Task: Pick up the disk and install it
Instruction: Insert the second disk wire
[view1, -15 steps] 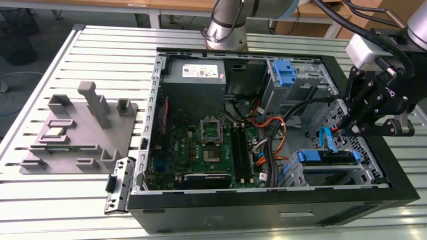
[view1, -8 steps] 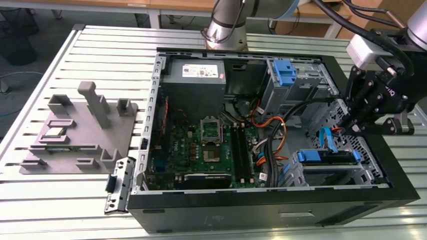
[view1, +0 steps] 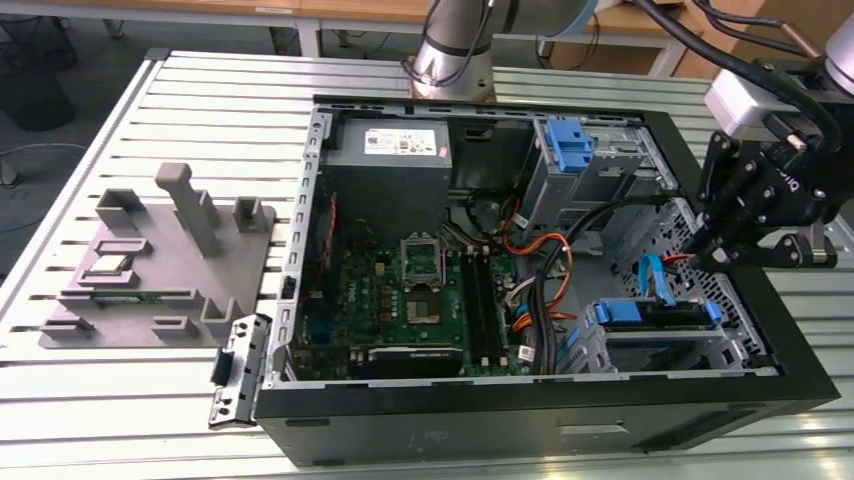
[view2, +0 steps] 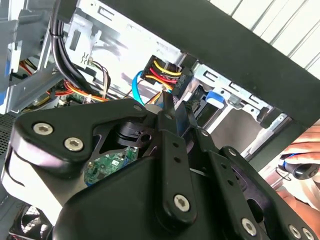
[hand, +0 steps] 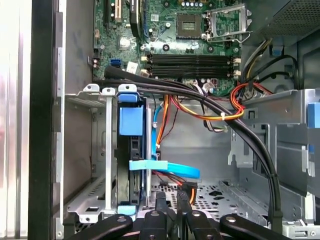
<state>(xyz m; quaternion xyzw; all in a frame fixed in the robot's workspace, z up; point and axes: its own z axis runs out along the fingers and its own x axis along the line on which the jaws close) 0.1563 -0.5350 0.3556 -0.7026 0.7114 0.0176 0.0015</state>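
The disk, a dark drive in a bright blue carrier, sits in the metal drive bay at the front corner of the open computer case, on the exterior view's right. In the first wrist view the disk stands on edge between the bay's rails, with a light blue cable beside it. My gripper hangs just above and behind the bay, apart from the disk. Its thin black fingers stand close together with nothing between them. In the second wrist view my gripper points at a yellow, red and black wire plug.
A lone blue bracket and a grey power supply sit at the case's far side. Black and orange cables cross above the motherboard. A grey fixture lies on the slatted table. A person's hand shows outside the case.
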